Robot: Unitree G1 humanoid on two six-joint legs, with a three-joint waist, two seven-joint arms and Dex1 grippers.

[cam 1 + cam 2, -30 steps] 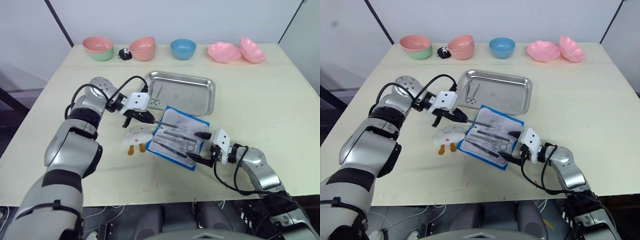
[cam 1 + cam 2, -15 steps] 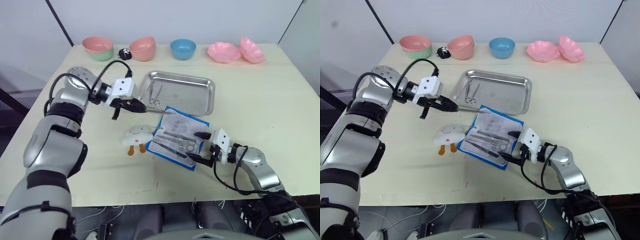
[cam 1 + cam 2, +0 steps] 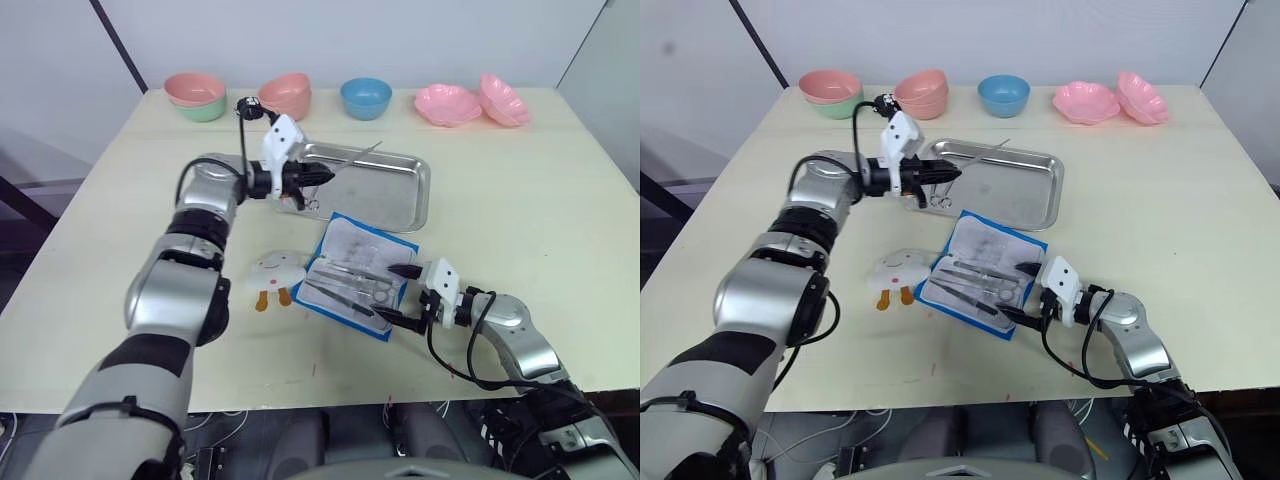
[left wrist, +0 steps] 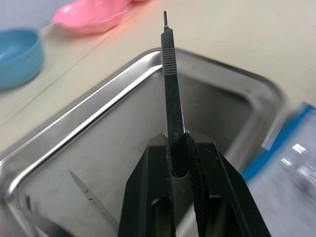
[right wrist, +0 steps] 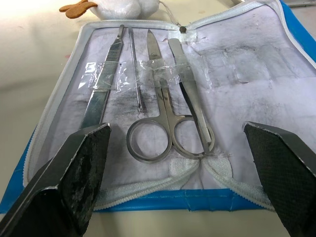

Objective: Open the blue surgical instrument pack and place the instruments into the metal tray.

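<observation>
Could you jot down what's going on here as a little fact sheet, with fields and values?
Left gripper: shut on a slim metal handle, held above the metal tray
Right gripper: open, at the near edge of the blue pack
Blue pack: unfolded flat on the table, pale lining up
Left in pack: scissors and three other slim tools
Already in tray: scissors
Beside pack: white toy with orange feet
Far edge of table: blue bowl, pink and green bowls

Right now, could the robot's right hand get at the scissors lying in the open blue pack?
Probably yes. The right hand is open at the pack's near edge, and the scissors lie uncovered just ahead between its fingers, with nothing in the way.
</observation>
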